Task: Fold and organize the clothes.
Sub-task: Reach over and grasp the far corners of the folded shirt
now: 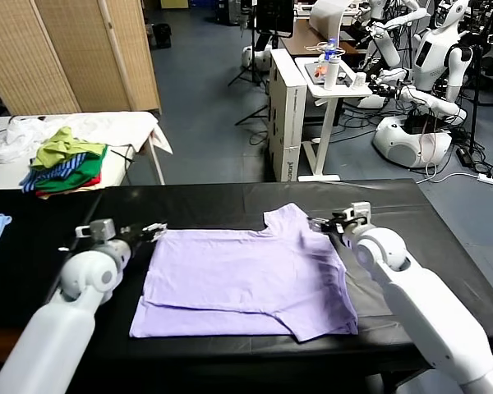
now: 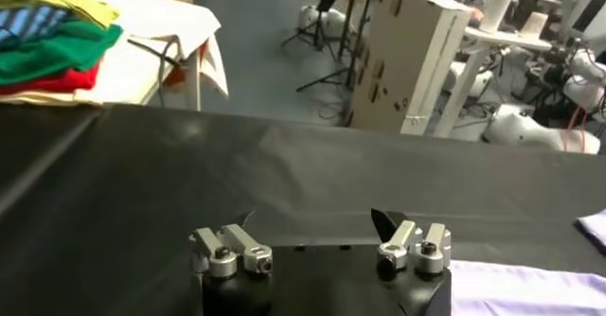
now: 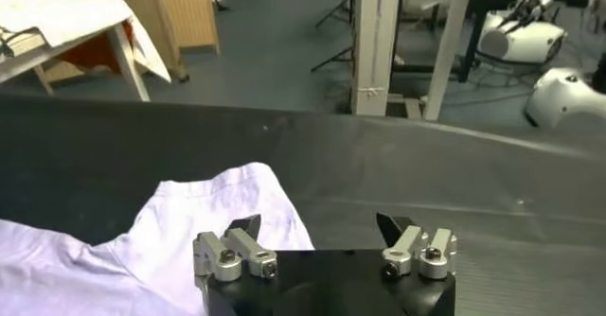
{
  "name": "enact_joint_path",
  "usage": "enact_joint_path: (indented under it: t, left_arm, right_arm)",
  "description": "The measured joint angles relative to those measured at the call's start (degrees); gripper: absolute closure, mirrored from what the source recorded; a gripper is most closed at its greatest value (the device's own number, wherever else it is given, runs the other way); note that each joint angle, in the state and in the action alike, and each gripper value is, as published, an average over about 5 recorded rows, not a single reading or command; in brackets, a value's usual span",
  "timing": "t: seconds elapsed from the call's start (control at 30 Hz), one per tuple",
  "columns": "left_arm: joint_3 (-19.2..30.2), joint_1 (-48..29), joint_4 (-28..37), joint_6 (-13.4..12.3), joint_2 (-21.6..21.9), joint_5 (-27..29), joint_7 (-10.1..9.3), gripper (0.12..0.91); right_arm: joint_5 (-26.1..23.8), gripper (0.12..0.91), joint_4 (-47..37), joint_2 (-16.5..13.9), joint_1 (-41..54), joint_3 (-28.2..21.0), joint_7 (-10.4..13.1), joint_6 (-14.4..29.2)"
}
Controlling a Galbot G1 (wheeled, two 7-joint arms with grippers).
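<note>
The lavender T-shirt [image 1: 246, 279] lies partly folded at centre frame on the black worktop [image 1: 57, 217]. With the left end effector [image 1: 145, 232] and right end effector [image 1: 322, 224] both released and empty at its far corners, I'd pinch both corners together and fold evenly.

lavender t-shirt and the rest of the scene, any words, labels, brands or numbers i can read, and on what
None can be read.
T-shirt: plain side up, no print or label showing.
White cabinet: dark marks, too small to read.
Bottle on the white desk: label too blurred.
</note>
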Motion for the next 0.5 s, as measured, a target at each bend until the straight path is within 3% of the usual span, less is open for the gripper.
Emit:
enact_joint_path:
  t: [0.13, 0.37, 0.5]
  left_arm:
    - [0.92, -1.37, 2.92, -0.31, -0.59, 1.06, 0.87, 0.126]
    - [1.31, -1.78, 5.24, -0.2, -0.95, 0.91, 1.1, 0.229]
    - [1.56, -1.1, 4.58, 0.02, -0.68, 0.61, 1.08, 0.249]
  right_arm:
    - [-0.26, 0.118, -1.67, 0.83, 0.75, -0.34, -0.05, 0.02]
    - [-0.86, 0.118, -3.36, 1.48, 1.21, -0.65, -0.48, 0.06]
    - [-1.04, 0.126, -3.53, 1.58, 1.14, -0.7, -0.61, 0.05]
